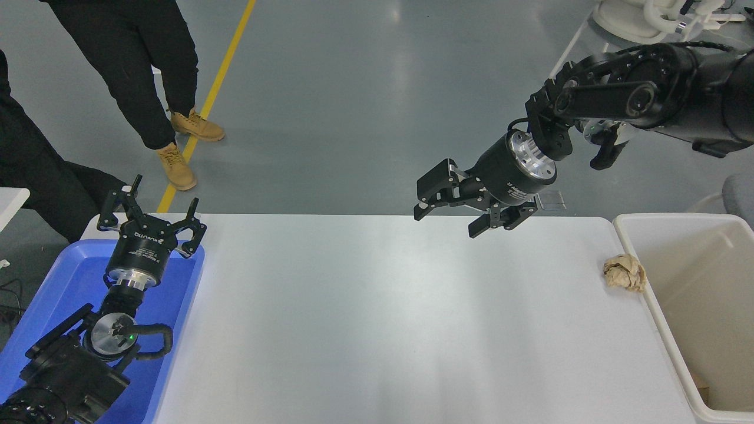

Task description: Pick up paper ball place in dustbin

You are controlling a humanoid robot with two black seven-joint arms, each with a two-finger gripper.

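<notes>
The tan-brown paper ball (624, 272) lies on the white table (383, 318) at its right side, touching or nearly touching the left rim of the cream dustbin (654, 306). My right gripper (447, 221) is open and empty. It hangs above the table's far edge, well to the left of the ball and pointing left. My left gripper (154, 217) is open and empty, parked over the blue tray at the lower left.
A blue plastic tray (70, 282) sits at the table's left end under my left arm. A person in black trousers and tan boots (177, 168) stands on the floor beyond the far left corner. A white frame stands at the top right.
</notes>
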